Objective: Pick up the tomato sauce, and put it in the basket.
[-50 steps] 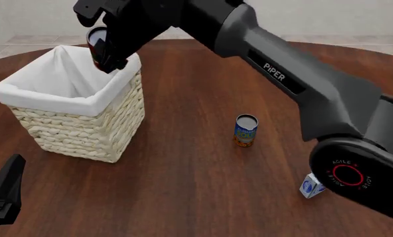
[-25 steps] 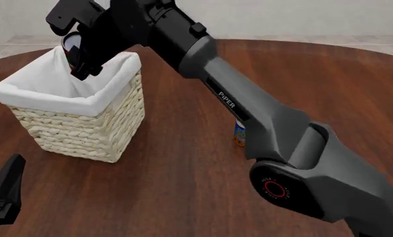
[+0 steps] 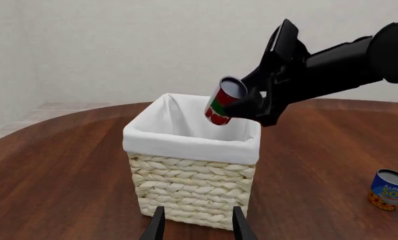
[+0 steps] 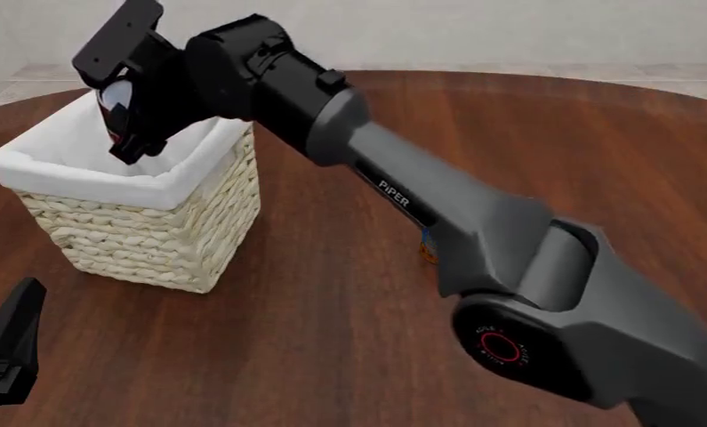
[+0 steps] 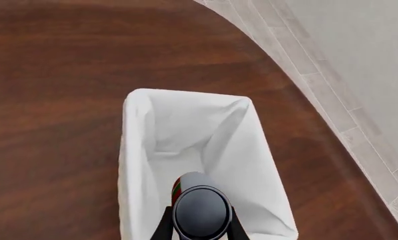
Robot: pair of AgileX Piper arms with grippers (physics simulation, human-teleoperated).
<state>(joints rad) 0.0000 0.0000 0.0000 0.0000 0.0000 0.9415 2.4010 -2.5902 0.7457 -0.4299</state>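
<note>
Fingers of the right gripper (image 3: 252, 102) are clamped on the tomato sauce (image 3: 224, 101) — a small can with a red label, green band and silver top. The can is tilted and held in the air above the opening of the basket (image 3: 192, 192), clear of the white cloth liner (image 3: 185, 145) folded over the rim. In the right wrist view the can's silver top (image 5: 202, 214) sits between the two fingers (image 5: 164, 229), with the liner's interior directly beyond it. In the front view the right arm (image 4: 448, 222) reaches diagonally across the brown wooden surface (image 4: 329, 338) to the basket (image 4: 151, 240) at far left.

Fingers of the left gripper (image 3: 193, 227) are spread apart with nothing between them — the gripper sits low, near the front of the basket, apart from it.

A blue-and-orange labelled can (image 3: 388, 189) stands upright on the surface, well apart from the basket. In the front view it is almost wholly hidden behind the right arm.
</note>
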